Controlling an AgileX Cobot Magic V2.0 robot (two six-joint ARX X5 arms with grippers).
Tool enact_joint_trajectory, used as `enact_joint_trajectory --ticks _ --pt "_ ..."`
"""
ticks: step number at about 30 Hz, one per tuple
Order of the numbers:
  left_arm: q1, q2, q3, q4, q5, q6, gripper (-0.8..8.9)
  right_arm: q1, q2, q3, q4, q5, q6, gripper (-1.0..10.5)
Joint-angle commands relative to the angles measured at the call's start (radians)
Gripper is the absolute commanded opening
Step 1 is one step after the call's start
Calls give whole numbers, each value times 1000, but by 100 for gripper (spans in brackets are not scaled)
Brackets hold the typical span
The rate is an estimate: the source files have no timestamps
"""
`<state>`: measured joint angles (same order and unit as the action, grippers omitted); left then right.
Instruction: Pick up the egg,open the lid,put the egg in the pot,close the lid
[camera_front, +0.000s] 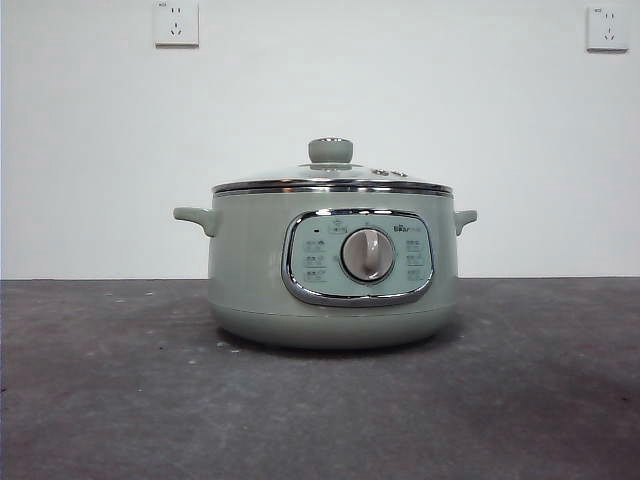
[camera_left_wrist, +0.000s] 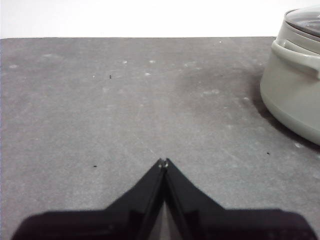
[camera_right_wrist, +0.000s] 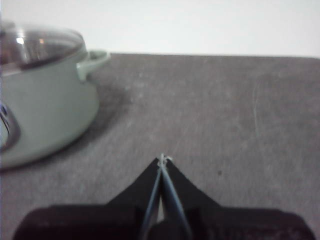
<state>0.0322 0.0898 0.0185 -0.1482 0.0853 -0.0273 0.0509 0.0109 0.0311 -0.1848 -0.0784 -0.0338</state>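
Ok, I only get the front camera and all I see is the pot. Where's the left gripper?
Observer: The left gripper hangs over bare table, apart from the pot and touching nothing.
Operator: Is it open?
Observer: No, its jaws are shut, with nothing between them.
Operator: And the right one?
Observer: The right gripper is shut too, over the table and clear of the pot.
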Motion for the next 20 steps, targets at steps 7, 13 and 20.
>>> enact_joint_trajectory --ticks 7,13,20 --pt "4 5 -9 6 0 -6 -4 1 -3 -16 8 3 7 2" --pt "4 5 -9 6 0 -6 -4 1 -2 -16 6 4 7 2" --pt "4 5 -9 6 0 -6 -4 1 -2 -16 7 4 7 2"
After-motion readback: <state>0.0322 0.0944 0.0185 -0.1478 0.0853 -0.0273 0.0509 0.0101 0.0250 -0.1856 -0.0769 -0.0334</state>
